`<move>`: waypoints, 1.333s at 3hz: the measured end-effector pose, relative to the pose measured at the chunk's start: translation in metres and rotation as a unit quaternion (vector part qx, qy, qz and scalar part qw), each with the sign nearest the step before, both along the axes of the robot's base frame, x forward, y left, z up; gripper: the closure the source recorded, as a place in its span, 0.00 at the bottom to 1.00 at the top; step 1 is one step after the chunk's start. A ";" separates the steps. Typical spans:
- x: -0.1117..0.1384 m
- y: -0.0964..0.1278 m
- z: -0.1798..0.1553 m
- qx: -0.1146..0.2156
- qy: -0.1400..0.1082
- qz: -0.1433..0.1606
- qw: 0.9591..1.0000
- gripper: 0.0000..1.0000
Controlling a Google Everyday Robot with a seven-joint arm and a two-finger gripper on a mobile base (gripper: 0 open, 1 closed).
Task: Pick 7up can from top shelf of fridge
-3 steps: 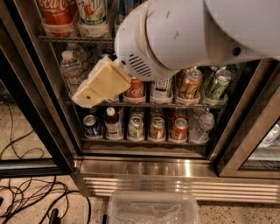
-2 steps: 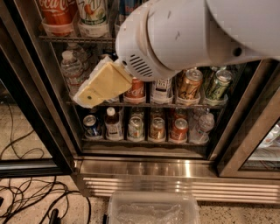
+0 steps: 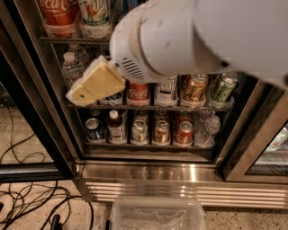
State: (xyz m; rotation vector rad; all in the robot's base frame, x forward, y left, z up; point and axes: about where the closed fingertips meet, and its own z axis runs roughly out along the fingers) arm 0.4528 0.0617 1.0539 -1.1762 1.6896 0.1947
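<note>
Fridge [image 3: 148, 173] finishes: shiny steel, dark wire.
Ribbed base [image 3: 180, 191] glossy; top shelf [image 3: 54, 40] dark metal wire; 7up can [image 3: 95, 11] glossy; gripper [image 3: 90, 85], left at middle shelf [image 3: 148, 107], matt cream plastic.

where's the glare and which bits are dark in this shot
Camera view: the strongest glare lies on the fridge along its ribbed steel base. The white arm is brightly lit and hides the upper right. The floor at the left is dim. The gripper hangs evenly lit before the middle rack, at the left. The 7up can on the top shelf is well lit, cut off by the top edge.
</note>
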 end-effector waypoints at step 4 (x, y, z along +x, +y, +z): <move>0.045 0.059 -0.001 0.119 -0.056 -0.043 0.990 0.00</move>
